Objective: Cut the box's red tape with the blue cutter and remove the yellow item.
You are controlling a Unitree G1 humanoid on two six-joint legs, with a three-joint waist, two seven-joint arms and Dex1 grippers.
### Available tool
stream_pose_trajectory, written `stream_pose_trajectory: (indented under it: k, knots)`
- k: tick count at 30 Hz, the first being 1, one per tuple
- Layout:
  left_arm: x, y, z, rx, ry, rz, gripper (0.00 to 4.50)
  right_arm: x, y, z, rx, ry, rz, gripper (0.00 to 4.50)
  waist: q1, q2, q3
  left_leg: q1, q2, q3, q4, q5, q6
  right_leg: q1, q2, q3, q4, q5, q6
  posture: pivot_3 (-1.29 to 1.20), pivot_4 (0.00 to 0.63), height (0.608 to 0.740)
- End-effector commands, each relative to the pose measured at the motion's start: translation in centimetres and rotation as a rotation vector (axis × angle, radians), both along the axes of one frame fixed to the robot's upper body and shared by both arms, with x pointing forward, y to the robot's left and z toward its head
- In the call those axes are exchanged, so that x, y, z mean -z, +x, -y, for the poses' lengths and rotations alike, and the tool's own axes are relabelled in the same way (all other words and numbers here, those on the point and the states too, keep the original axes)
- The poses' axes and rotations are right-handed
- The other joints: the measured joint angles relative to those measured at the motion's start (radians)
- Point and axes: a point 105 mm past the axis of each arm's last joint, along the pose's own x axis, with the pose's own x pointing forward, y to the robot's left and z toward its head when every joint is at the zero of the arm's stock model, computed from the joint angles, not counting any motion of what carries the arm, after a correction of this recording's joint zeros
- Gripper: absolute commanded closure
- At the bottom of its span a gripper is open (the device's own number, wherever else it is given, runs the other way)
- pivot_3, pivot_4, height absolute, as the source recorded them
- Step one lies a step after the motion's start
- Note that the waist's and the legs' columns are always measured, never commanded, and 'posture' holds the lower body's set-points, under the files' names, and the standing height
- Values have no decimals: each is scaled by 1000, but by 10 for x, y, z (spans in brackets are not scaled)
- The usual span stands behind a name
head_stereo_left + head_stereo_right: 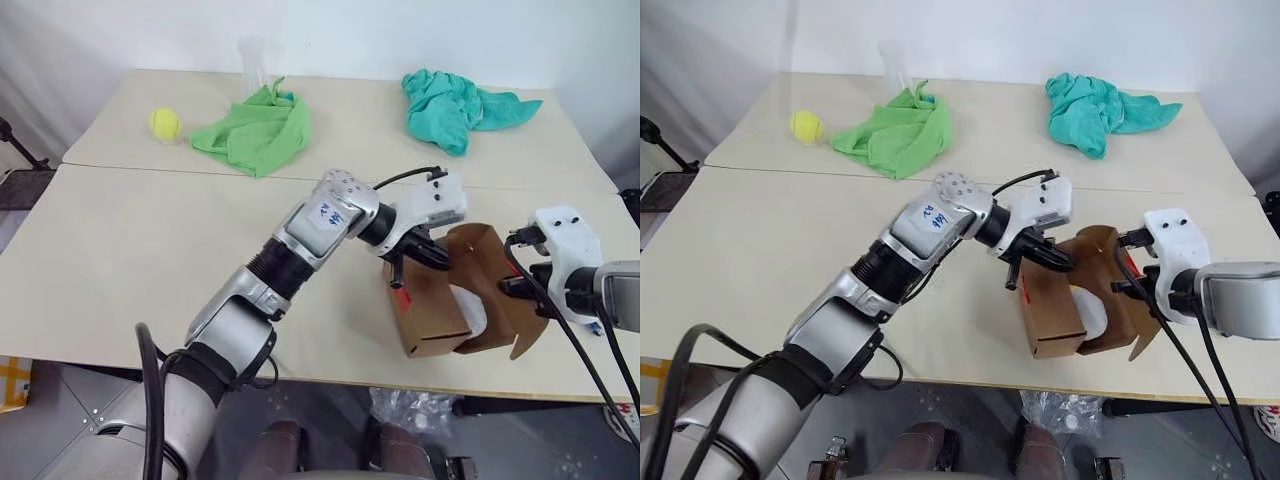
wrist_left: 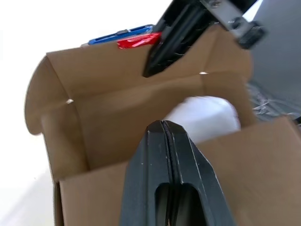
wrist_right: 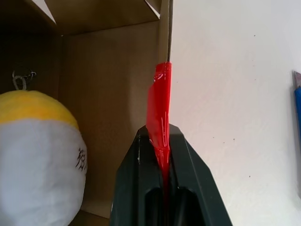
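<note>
Risk, flap: the box is steadied only by the right gripper, whose fingers are closed on a flap edge where the red tape is folded over it; a slip or tear of that thin edge could let the box drop back or tip on the worktop.
Risk, reach: the left gripper is pressed shut with nothing held; if the opening is entered that way, the item would likely be pushed deeper rather than grasped.
Risk, crowding: both grippers are close together at the mouth of the box, so a collision is judged possible.
Yellow item: seen inside the opened box, yellow on top and whitish below, resting against the inner wall.
Item and left fingers: the item lies just past the closed tips, apart from them.
Item and right fingers: beside them, on the inner side of the pinched flap, not touched.
Blue cutter: lying on the worktop beyond the box, held by neither gripper.
</note>
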Motion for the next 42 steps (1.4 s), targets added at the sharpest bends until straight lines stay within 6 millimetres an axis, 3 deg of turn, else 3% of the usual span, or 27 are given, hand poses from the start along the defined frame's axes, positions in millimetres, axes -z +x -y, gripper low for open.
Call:
stream_pose_trajectory:
  k: [1, 6, 21, 28, 37, 42]
  knots:
    - [-3, 1, 14, 17, 0, 84, 4500, -16, 0, -1, -7, -11, 57, 4451, 1, 0, 0, 0, 0, 0, 0, 0, 0, 0, 0, 0, 0, 0, 0, 0, 150, 740]
    - [14, 2, 6, 49, 62, 115, 4500, -17, -2, 0, -4, -19, 62, 4451, 1, 0, 0, -1, 0, 0, 0, 0, 1, -1, -1, 0, 0, 0, 0, 0, 150, 740]
    - [33, -7, -56, 31, 179, 101, 4500, -32, 7, 21, 106, -35, 106, 4451, 2, 1, -1, -1, 0, -2, 2, 0, 1, -1, -2, 1, 1, 0, -1, 0, 150, 740]
    - [44, -13, -66, -4, 209, 69, 4500, -32, 11, 24, 132, -17, 110, 4451, 3, 2, -1, 4, -1, -5, 3, 0, 1, 6, -2, 0, 0, 0, -1, 0, 150, 740]
    - [64, -12, -77, -48, 255, 53, 4500, -17, 14, 17, 135, 198, 115, 4451, 1, 1, -2, 8, -1, -5, 4, 0, 1, 10, -2, 2, 0, 0, -1, 0, 150, 740]
    - [74, -8, -81, -79, 271, 44, 4500, -13, 14, 22, 175, 292, 129, 4451, 1, 1, -3, 9, -1, -5, 4, 0, 2, 11, -2, 3, 1, 0, -1, 0, 150, 740]
